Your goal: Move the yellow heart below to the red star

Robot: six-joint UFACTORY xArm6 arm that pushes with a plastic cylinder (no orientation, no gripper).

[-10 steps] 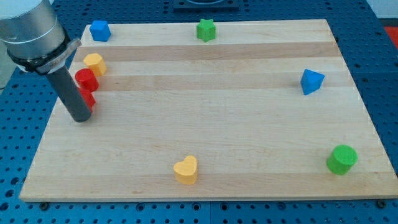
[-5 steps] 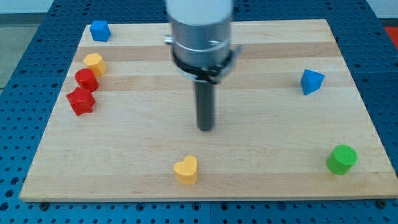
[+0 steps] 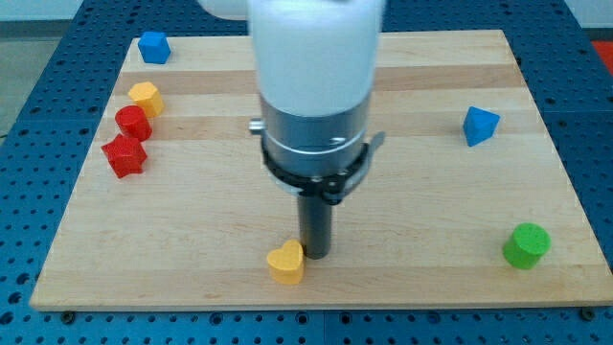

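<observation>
The yellow heart (image 3: 285,263) lies near the board's bottom edge, a little left of centre. My tip (image 3: 315,253) stands just to the heart's right, touching or nearly touching its upper right side. The red star (image 3: 124,155) lies at the board's left edge, far to the heart's upper left. The arm's body hides the board's top centre.
A red cylinder (image 3: 133,123) and a yellow block (image 3: 144,96) sit just above the red star. A blue block (image 3: 152,46) is at the top left, a blue block (image 3: 480,126) at the right, a green cylinder (image 3: 527,245) at the bottom right. The wooden board (image 3: 431,192) ends close below the heart.
My tip moved from beside the red star across the board's middle, then down to the yellow heart's right side. The blocks have not moved. The arm now hides the green star.
</observation>
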